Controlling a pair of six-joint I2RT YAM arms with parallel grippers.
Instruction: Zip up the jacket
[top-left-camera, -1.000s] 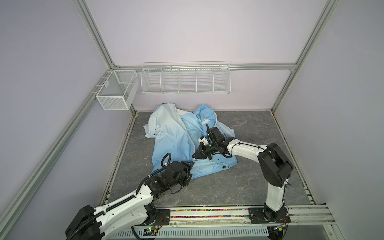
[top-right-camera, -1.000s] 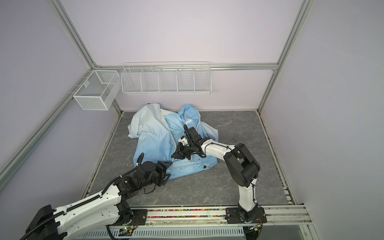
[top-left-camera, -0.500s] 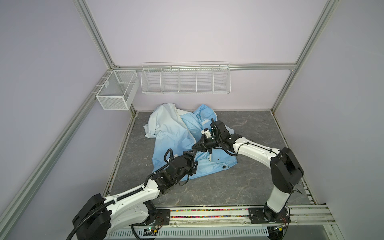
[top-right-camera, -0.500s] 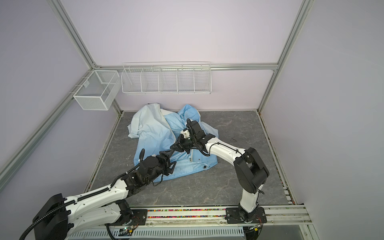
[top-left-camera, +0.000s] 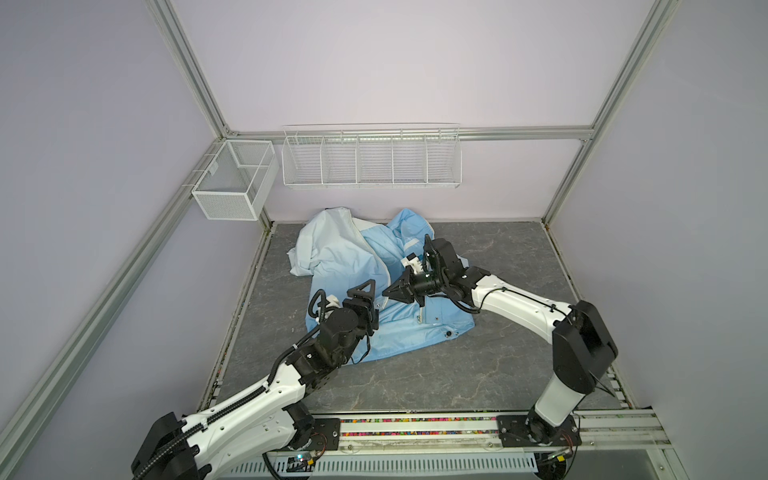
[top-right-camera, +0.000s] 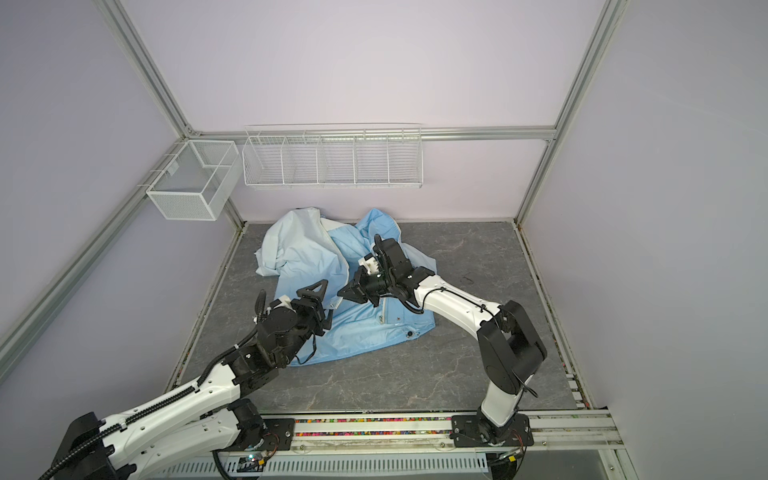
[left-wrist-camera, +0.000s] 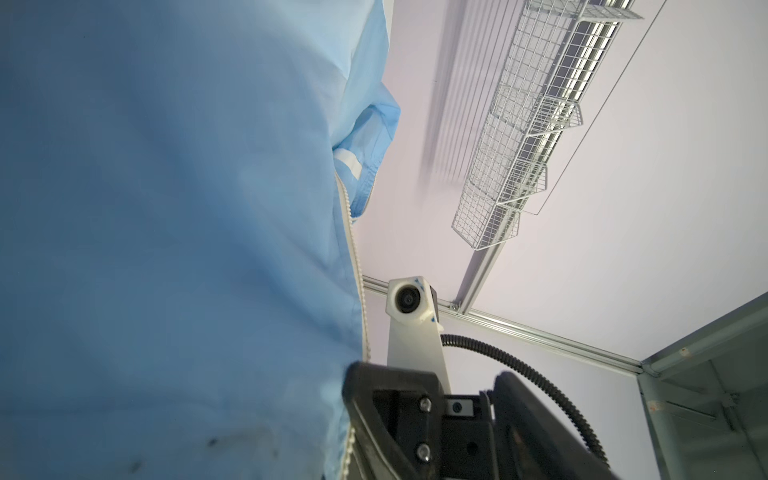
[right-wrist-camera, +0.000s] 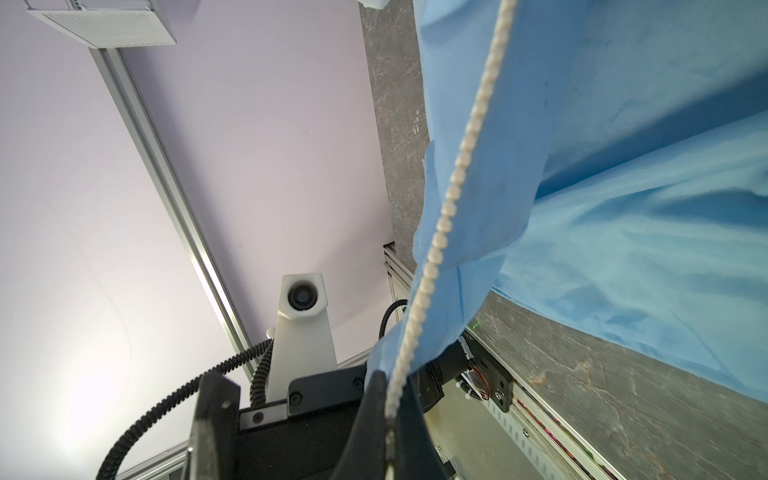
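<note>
Item under inspection: the jacket, lying crumpled on the worktop toward the back, left of centre. Its pale upper part is bunched near the rear wall and the blue hem faces the arms. The front is open and the zipper is not joined.

Right hand: closed on the jacket's front edge. The right wrist view shows the white zipper teeth running straight down into the shut jaws, with that edge lifted off the worktop.

Left hand: jaws parted, gripping nothing that can be confirmed. In its wrist view blue cloth and a line of teeth lie against one finger, and the other finger is in plain view, clear of the fabric.

Assessment: the step in hand appears to be securing the second grip, so that both zipper halves can be brought together. Recommendations:
- Close the left hand on the toothed edge itself, near the hem, not on loose cloth.
- Keep the right grip firm and the edge lightly taut — slack will let thin fabric fold into the teeth.
- Locate the slider first — it cannot be identified from these views.
</note>
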